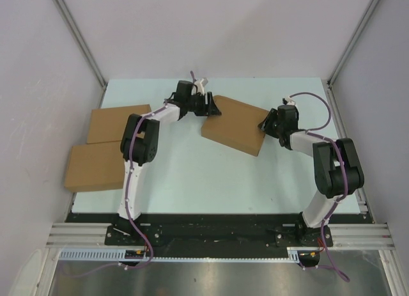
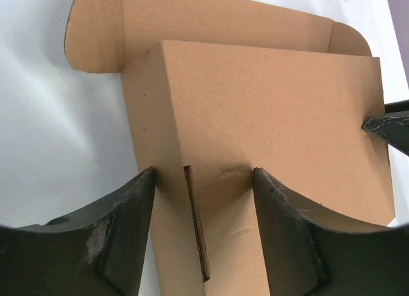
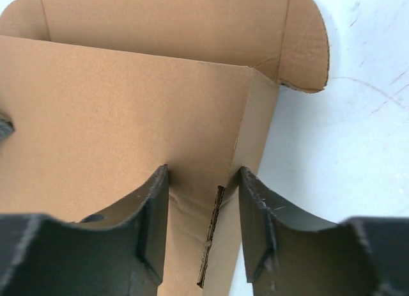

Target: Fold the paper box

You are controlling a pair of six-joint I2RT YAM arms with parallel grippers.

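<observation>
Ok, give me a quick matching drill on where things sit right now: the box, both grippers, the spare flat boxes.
1 paper box
2 left gripper
3 right gripper
4 flat boxes

A at the left edge of the table
B at the box's right end, fingers apart
C mid-table, between both grippers
D at the box's left end, fingers apart

Pairs: 1-C, 2-D, 3-B, 4-A

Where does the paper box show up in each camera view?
Top external: paper box upper centre, between left hand and right hand.
Left wrist: fills the frame, beyond left hand.
Right wrist: fills upper left, beyond right hand.
Shared landmark: its rounded flap, both wrist views.
</observation>
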